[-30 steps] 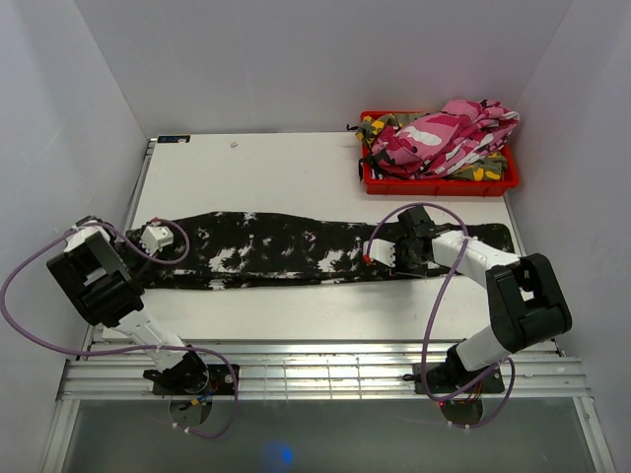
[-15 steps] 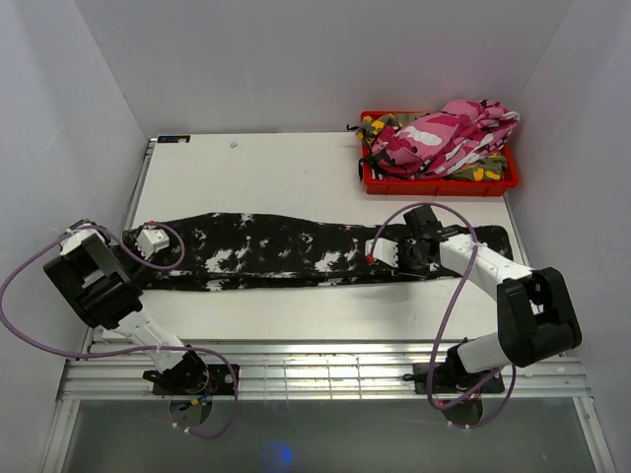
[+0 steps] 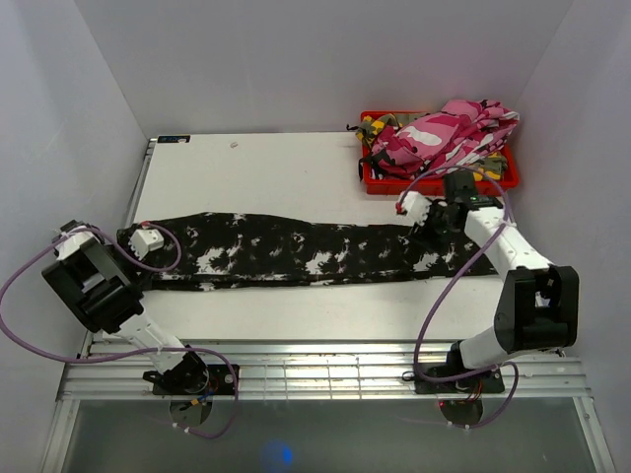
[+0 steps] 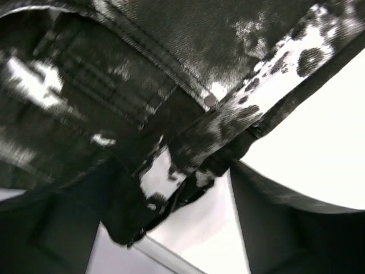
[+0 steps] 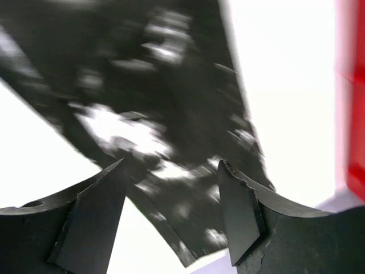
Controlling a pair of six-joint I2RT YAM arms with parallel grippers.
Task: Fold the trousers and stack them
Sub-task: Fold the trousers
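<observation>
- The black-and-white trousers [image 3: 296,251] are laid out full length across the table [image 3: 276,168]. The waist end is judged to be on the left and the leg hems on the right. No cross fold is seen yet.
- The left gripper [image 3: 138,239] is spread wide over the waist end, with nothing clamped.
- The right gripper [image 3: 424,219] is also spread and empty, above the hem end and near the red bin [image 3: 434,184].
- Risk: only the top layer is pinched at either end, so the layers part on lifting and the fold is skewed.
- Risk: the waist end lies close to the table's left edge and can be dragged over it.
- Risk: the pink camouflage trousers [image 3: 444,133] are heaped above the bin rim and can be snagged by the right arm or its cable.
- Risk: if the two ends are lifted unevenly, the cloth is twisted.
</observation>
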